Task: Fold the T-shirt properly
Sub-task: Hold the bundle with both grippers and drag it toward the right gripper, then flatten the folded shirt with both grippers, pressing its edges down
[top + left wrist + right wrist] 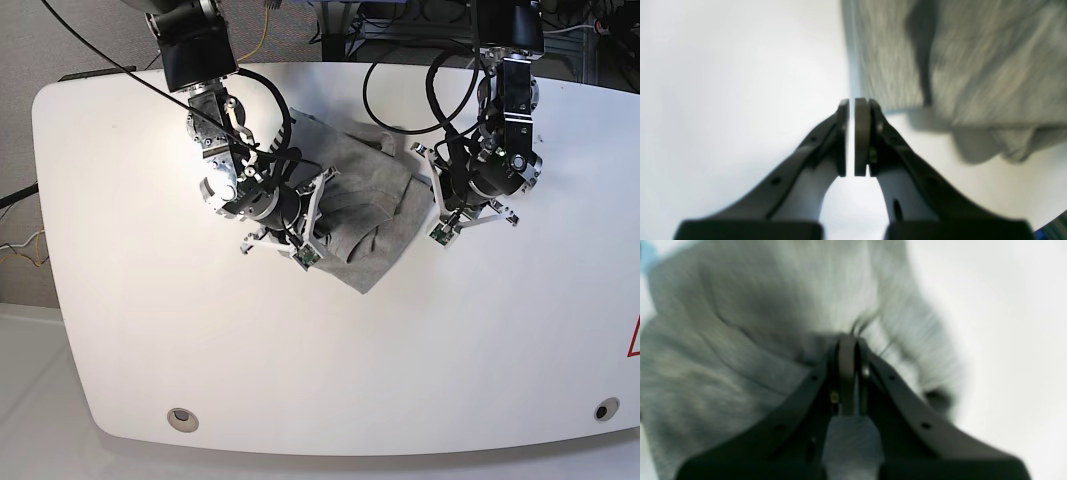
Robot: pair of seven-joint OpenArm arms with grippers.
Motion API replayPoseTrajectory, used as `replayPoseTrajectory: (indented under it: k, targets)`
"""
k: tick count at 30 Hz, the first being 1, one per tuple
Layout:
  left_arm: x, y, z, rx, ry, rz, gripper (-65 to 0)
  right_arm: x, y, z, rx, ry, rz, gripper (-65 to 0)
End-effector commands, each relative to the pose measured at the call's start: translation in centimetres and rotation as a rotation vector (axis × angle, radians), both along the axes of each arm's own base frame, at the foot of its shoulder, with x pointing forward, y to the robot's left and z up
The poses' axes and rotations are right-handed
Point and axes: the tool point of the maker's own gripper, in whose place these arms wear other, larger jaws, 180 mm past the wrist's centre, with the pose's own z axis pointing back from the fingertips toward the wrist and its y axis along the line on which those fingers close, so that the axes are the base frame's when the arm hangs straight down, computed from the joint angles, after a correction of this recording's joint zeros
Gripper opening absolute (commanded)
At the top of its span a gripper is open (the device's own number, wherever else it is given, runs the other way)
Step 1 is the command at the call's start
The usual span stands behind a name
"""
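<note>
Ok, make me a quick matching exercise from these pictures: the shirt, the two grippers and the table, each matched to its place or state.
Column one:
1. T-shirt
2. left gripper
3. right gripper
4. table

Column two:
a. shut above grey cloth
b. white, bare in front
c. shut on nothing, beside the cloth
d. grey, bunched between the arms

Pairs: 1-d, 2-c, 3-a, 4-b

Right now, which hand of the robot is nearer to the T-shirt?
The right hand: it is shut and empty, above the T-shirt fabric. The left hand is shut and empty, over the bare table beside the shirt's edge.
</note>
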Motion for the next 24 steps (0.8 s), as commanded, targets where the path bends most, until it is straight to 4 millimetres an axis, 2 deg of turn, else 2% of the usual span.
replayPoseTrajectory:
  k: [1,4,10,24]
  targets:
    - [0.8,-0.2,1.4,-0.005,-0.043,-0.003,-64.2,1.9,0.4,3.3,0.017,-0.086,0.004,-65.0]
    - [1.1,-0.7,1.7,-0.02,-0.051,-0.003,-64.2,2.4,0.5,4.6,0.011,-0.107,0.009,-65.0]
    - [1.3,-1.6,1.8,-0.046,-0.054,-0.002,-64.2,2.9,0.3,5.7,-0.002,-0.127,0.01,-65.0]
    - [0.2,-6.3,1.4,-0.178,-0.023,0.0,-64.2,3.4,1.4,4.4,0.002,-0.083,0.019,-65.0]
